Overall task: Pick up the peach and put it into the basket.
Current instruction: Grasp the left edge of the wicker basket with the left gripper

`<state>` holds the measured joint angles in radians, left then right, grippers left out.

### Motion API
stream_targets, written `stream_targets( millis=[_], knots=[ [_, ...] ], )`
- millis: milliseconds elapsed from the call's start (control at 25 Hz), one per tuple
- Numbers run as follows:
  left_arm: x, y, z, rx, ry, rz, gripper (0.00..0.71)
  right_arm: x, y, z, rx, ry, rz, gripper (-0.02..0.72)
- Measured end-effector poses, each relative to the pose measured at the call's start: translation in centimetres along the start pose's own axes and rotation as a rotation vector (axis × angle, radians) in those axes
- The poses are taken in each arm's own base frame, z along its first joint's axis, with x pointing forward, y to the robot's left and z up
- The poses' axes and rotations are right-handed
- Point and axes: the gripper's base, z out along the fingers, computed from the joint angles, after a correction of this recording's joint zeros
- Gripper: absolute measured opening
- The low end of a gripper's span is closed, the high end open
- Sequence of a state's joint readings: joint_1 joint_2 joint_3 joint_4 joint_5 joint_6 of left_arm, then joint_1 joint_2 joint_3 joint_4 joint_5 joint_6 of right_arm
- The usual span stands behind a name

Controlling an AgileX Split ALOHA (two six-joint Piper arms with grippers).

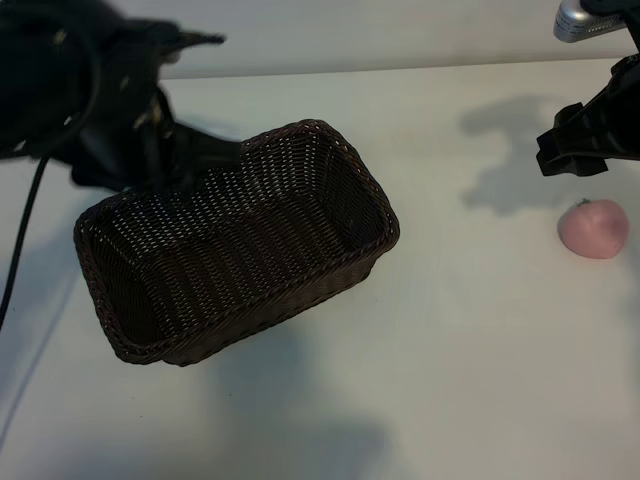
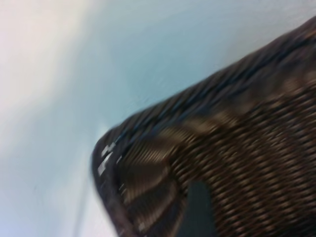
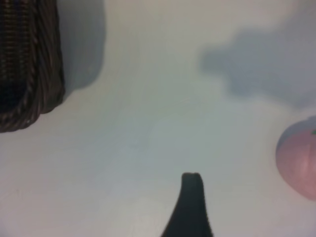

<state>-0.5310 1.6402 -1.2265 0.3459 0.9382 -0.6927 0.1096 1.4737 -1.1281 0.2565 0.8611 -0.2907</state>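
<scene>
Exterior view of a white table [image 1: 450, 380] with two dark arms. The peach [image 1: 594, 229], pale pink with a small green stem, lies on the table at the right side, well apart from the basket [image 1: 330, 140], a dark-brown woven wicker container that sits left of centre with nothing inside. The right gripper [image 1: 572, 152] hangs just above and beside the peach without touching it, its jaws spread wide and holding nothing. The left gripper [image 1: 205, 150] sits at the basket's far left rim, jaws likewise wide and holding nothing
</scene>
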Motion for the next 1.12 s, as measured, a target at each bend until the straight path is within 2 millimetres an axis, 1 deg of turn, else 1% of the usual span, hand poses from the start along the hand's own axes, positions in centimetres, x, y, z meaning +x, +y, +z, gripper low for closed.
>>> stream_targets(
  millis=[80, 200, 320, 440, 680, 800, 1000, 1120],
  knots=[
    [1.3, 1.2, 0.5, -0.005, -0.006, -0.049, 0.583, 0.0, 0.0, 0.0, -0.001, 0.003, 0.0, 0.595],
    [2.6, 3.3, 1.0, 0.013, -0.019, -0.142, 0.583, 0.0, 0.0, 0.0, -0.001, 0.005, 0.0, 0.595],
    [3.4, 4.5, 2.0, 0.047, 0.009, -0.201, 0.583, 0.0, 0.0, 0.0, -0.001, 0.005, 0.0, 0.595],
    [4.0, 5.0, 2.9, 0.075, 0.05, -0.238, 0.583, 0.1, 0.0, 0.0, -0.002, 0.008, 0.0, 0.595],
    [4.6, 5.1, 3.7, 0.094, 0.068, -0.302, 0.583, 0.1, 0.0, 0.0, -0.003, 0.009, 0.0, 0.595],
    [5.4, 5.1, 4.3, 0.088, 0.084, -0.334, 0.583, 0.1, 0.0, 0.0, -0.003, 0.011, 0.0, 0.595],
    [6.8, 5.3, 5.3, 0.069, 0.122, -0.349, 0.583, 0.1, 0.0, 0.0, -0.003, 0.012, 0.0, 0.595],
    [7.0, 5.3, 5.5, 0.072, 0.121, -0.352, 0.583, 0.1, 0.0, 0.0, -0.003, 0.012, 0.0, 0.595]
  ],
)
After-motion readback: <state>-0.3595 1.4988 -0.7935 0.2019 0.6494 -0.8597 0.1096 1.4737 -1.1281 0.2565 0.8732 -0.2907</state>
